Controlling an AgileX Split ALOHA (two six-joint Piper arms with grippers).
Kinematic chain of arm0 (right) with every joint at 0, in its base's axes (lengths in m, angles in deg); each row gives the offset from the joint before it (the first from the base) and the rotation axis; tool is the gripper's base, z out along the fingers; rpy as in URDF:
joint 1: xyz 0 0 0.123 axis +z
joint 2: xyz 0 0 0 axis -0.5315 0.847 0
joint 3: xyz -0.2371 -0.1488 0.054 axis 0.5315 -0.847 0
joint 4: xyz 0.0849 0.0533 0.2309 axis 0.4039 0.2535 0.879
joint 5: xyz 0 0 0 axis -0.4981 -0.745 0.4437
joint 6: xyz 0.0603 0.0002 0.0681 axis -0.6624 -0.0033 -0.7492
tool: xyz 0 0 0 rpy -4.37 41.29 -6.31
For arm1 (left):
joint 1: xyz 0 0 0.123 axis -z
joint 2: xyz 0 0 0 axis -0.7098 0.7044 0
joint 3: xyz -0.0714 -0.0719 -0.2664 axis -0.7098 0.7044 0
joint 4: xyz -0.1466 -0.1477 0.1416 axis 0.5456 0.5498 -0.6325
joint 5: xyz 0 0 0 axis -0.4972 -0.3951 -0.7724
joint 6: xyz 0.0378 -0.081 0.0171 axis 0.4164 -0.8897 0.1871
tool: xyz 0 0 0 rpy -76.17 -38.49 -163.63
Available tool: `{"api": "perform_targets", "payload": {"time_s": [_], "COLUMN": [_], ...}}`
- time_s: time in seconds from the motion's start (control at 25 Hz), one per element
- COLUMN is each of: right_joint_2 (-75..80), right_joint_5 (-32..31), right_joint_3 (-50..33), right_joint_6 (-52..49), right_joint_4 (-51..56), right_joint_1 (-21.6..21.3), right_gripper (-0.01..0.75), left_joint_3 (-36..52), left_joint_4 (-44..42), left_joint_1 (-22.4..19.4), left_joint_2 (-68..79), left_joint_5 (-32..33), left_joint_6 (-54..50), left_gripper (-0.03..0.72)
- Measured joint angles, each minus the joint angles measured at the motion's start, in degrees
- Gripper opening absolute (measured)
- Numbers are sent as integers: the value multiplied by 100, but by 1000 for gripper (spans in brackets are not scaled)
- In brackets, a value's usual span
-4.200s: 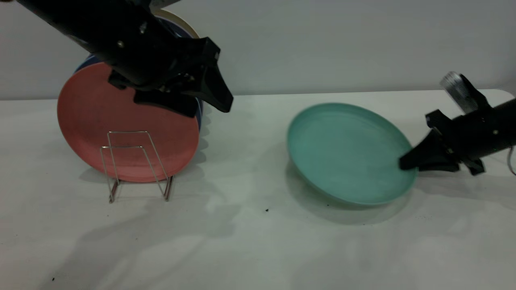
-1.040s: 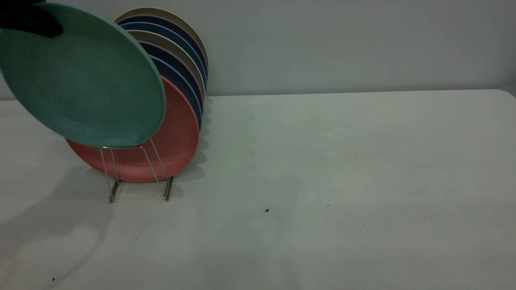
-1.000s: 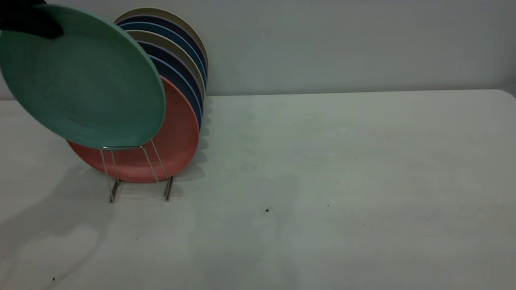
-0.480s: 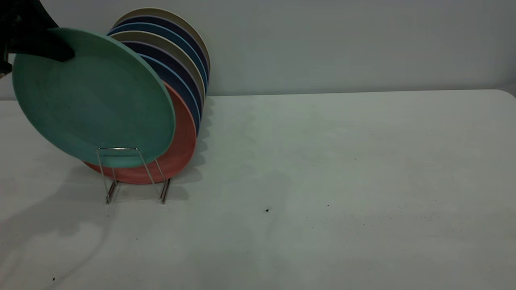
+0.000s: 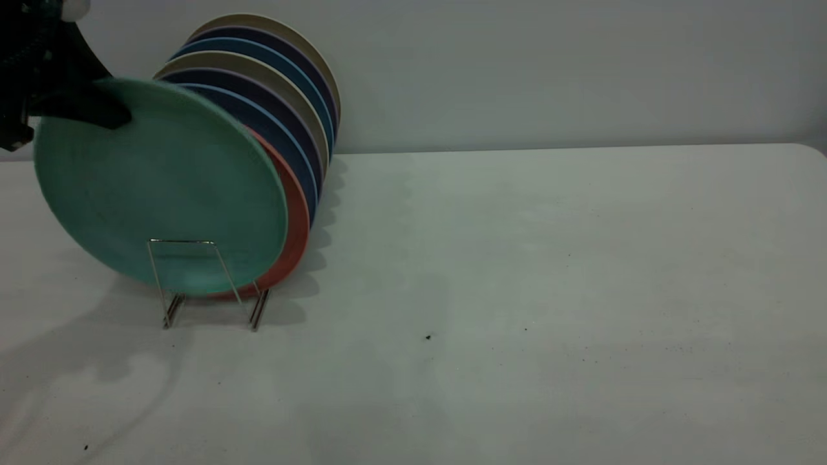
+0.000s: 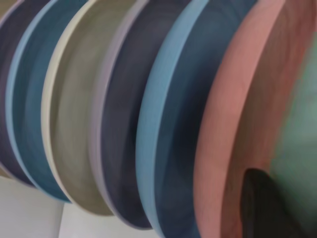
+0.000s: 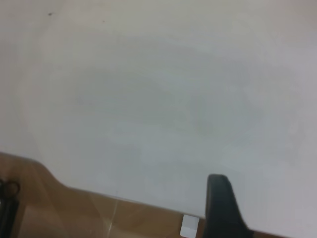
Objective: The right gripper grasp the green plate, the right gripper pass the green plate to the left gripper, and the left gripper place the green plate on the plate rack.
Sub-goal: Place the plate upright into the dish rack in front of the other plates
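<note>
Left hand [image 5: 77,110]: you have it clamped on the green plate's upper rim.
Green plate [image 5: 161,187]: held upright just above the plate rack's base, fronting the salmon-pink plate [image 5: 298,219].
Tabletop [image 5: 517,290]: white, dark specks.
Room: plain grey wall [image 5: 549,71].

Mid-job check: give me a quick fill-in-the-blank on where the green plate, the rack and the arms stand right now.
1. The left pincer grips the round sea-green plastic plate at its ____ rim.
2. The green plate's lower edge is held just above the base of the thin silvery wire plate rack, directly in front of the ____ plate.
3. In the exterior view the right arm is ____.

Missing words: upper; salmon-pink; out of sight
</note>
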Motion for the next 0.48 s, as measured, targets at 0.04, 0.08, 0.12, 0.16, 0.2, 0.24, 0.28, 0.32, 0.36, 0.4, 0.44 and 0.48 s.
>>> {"api": "perform_targets", "payload": {"time_s": [0.04,0.08,0.12,0.16,0.2,0.24,0.28,0.32,0.36,0.4,0.44,0.48], "right_joint_2": [0,0,0,0,0,0,0,0,0,0,0,0], "right_joint_5": [2,2,7,7,7,7,7,7,7,7,7,7], "right_joint_3": [0,0,0,0,0,0,0,0,0,0,0,0], "right_joint_6": [0,0,0,0,0,0,0,0,0,0,0,0], "right_joint_4": [-8,-13,-13,-13,-13,-13,-13,-13,-13,-13,-18,-19], "right_joint_1": [0,0,0,0,0,0,0,0,0,0,0,0], "right_gripper": [478,478,478,478,478,478,478,477,476,477,477,477], "left_joint_3": [0,7,9,15,21,27,32,37,37,37,37,37], "left_joint_4": [-5,-5,-5,-5,-5,-10,-17,-21,-36,-36,-40,-40], "left_joint_1": [0,0,0,0,0,0,0,0,0,0,0,0], "left_joint_2": [0,0,0,0,0,0,-14,-57,-122,-201,-309,-433], "left_joint_5": [23,36,36,29,29,29,29,29,35,35,41,54], "left_joint_6": [-21,-55,-115,-203,-309,-419,-547,-687,-793,-922,-1052,-1185], "left_gripper": [241,276,308,332,357,377,391,403,409,413,416,418]}}
